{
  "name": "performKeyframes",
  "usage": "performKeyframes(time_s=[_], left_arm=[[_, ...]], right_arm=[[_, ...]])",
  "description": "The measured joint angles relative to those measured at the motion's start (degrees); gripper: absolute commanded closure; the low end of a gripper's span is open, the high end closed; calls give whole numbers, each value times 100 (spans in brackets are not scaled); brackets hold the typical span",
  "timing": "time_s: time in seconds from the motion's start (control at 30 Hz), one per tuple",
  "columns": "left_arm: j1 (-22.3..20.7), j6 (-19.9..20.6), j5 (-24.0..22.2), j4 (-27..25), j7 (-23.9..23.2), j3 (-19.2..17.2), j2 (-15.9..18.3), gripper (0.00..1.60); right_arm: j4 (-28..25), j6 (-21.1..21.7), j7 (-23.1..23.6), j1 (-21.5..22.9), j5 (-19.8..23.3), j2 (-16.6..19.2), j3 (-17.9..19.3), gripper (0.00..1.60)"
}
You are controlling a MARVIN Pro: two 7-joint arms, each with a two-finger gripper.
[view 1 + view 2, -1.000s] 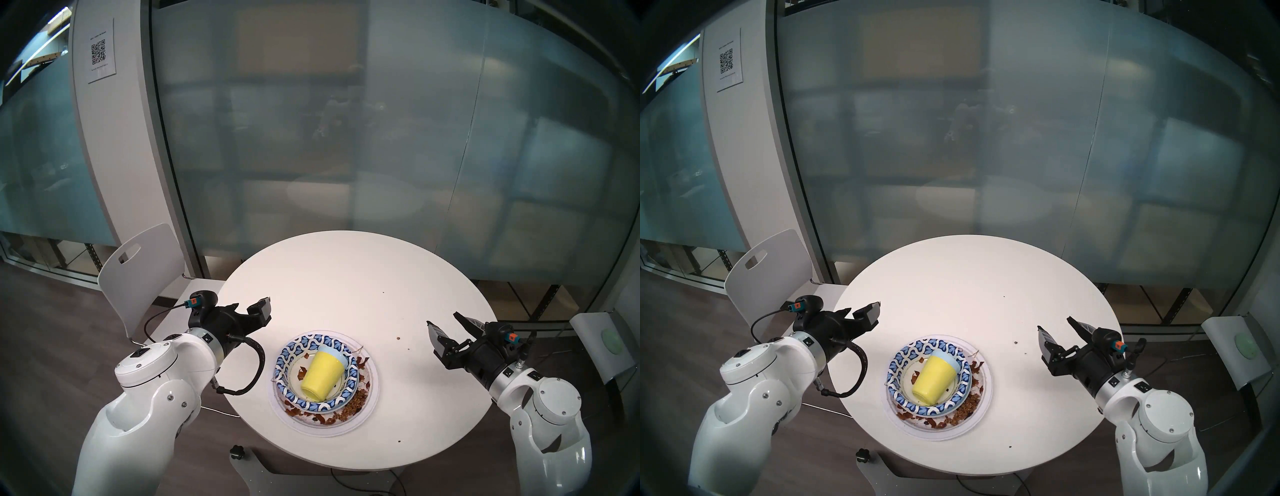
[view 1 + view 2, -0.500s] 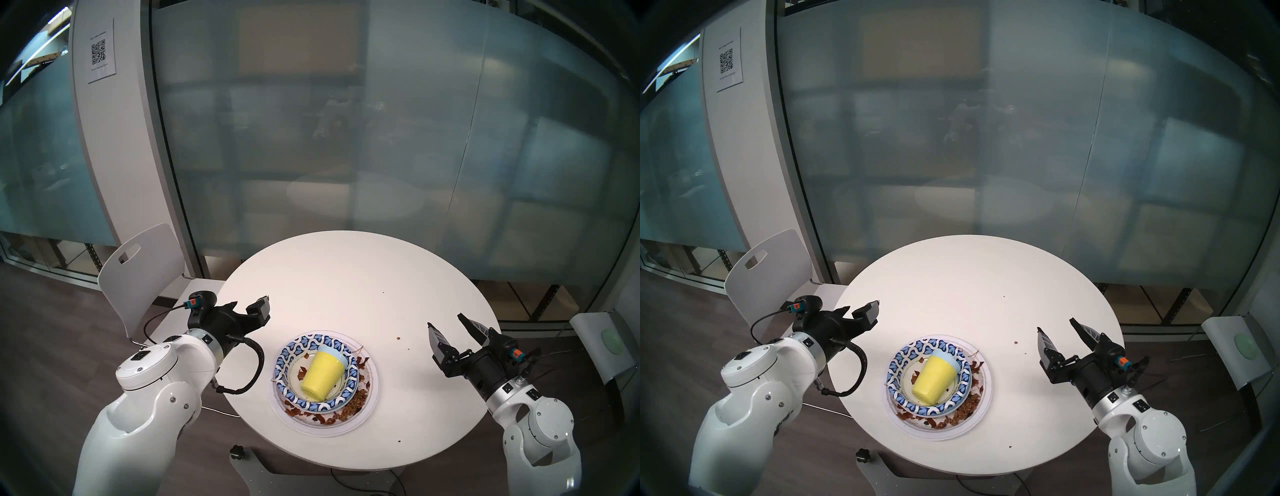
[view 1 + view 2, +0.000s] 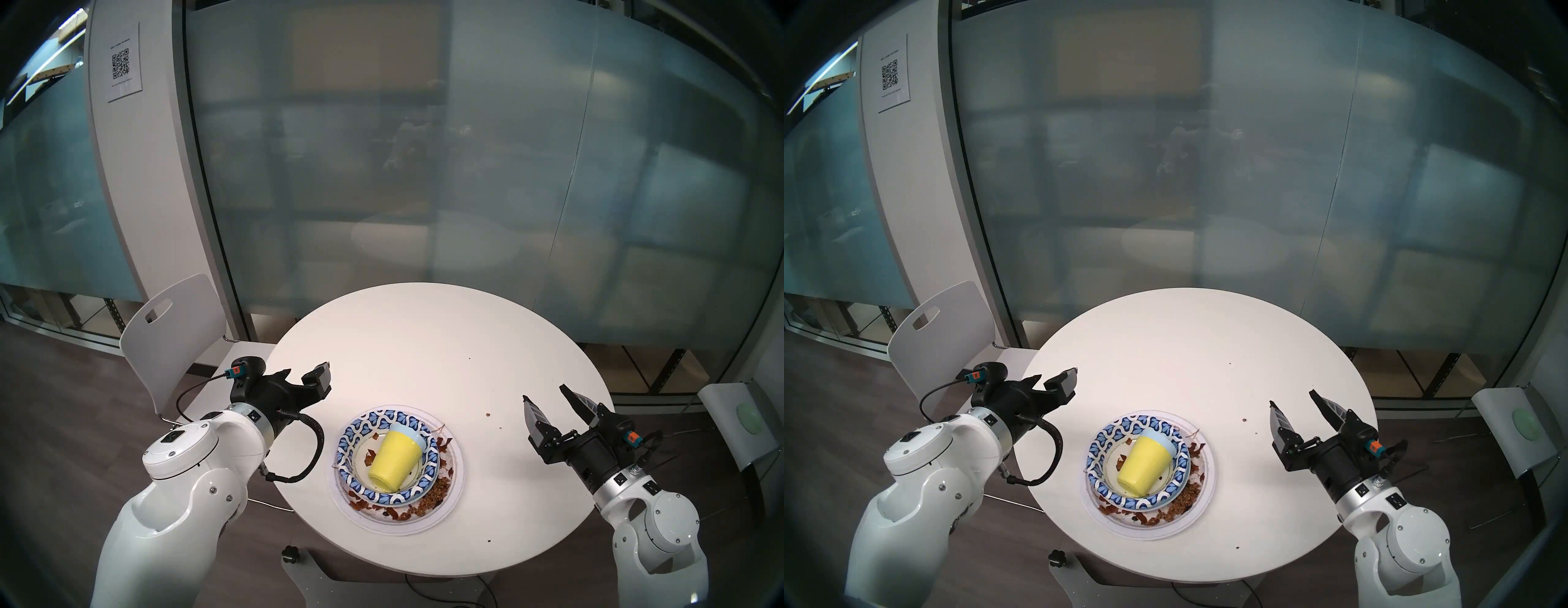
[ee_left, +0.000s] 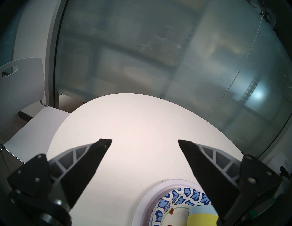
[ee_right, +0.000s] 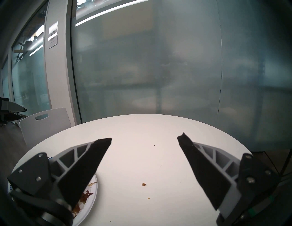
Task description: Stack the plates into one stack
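One stack sits at the front middle of the round white table. At the bottom is a large white paper plate with brown scraps. A thin light-blue plate edge shows above it. On top is a blue-and-white patterned plate. A yellow cup lies on its side in it, with a light-blue cup nested inside. I cannot make out a pale-pink plate. My left gripper is open and empty, left of the stack. My right gripper is open and empty, right of it. The stack's edge shows in both wrist views.
A white chair stands at the table's back left. A second seat is off the right edge. A frosted glass wall runs behind the table. Small crumbs lie between the stack and my right gripper.
My right arm has drawn back and swung a little to the left, its fingertips almost in place. The left arm and the stack have barely moved.
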Motion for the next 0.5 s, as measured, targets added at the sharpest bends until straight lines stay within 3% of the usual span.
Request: performKeyframes(time_s=[0.5], left_arm=[[4, 2, 38, 2, -33, -7, -48, 0]], right_arm=[[5, -9, 40, 9, -7, -48, 17, 0]])
